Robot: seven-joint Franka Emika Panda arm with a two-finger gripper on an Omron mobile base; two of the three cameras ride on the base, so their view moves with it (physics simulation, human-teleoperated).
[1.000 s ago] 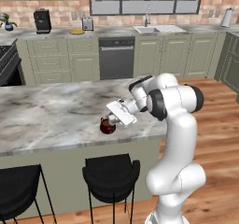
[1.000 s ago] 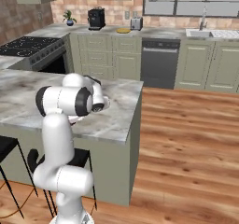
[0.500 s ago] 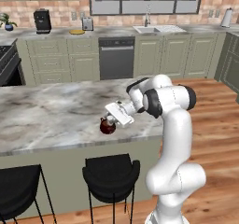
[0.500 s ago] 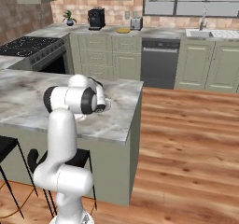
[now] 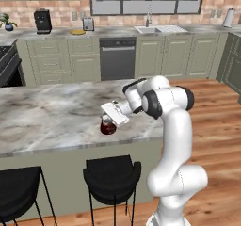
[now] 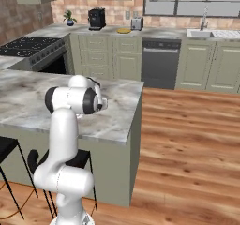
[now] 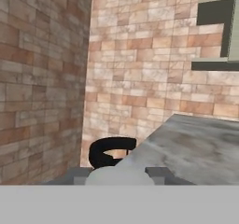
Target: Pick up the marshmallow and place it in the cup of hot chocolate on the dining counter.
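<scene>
A white robot arm reaches over the dining counter [image 5: 52, 119], a marble-topped island with a sage green base. Its gripper [image 5: 109, 118] is clenched on the marshmallow [image 7: 120, 176], a pale rounded lump between the finger tips in the hand view. The gripper sits just above the cup of hot chocolate [image 5: 108, 127], a dark red-brown mug near the counter's near edge.

A home kitchen is showing here: sage green cabinets [image 5: 164, 55] are lining a brick wall [image 7: 140, 55], with a dishwasher [image 5: 117, 59], sink [image 5: 157, 29], stove [image 6: 28, 46], coffee machine [image 6: 97, 18] and toaster [image 5: 88, 24], and bar stools [image 5: 112, 175] are standing under the marble dining counter [image 5: 47, 117].
</scene>
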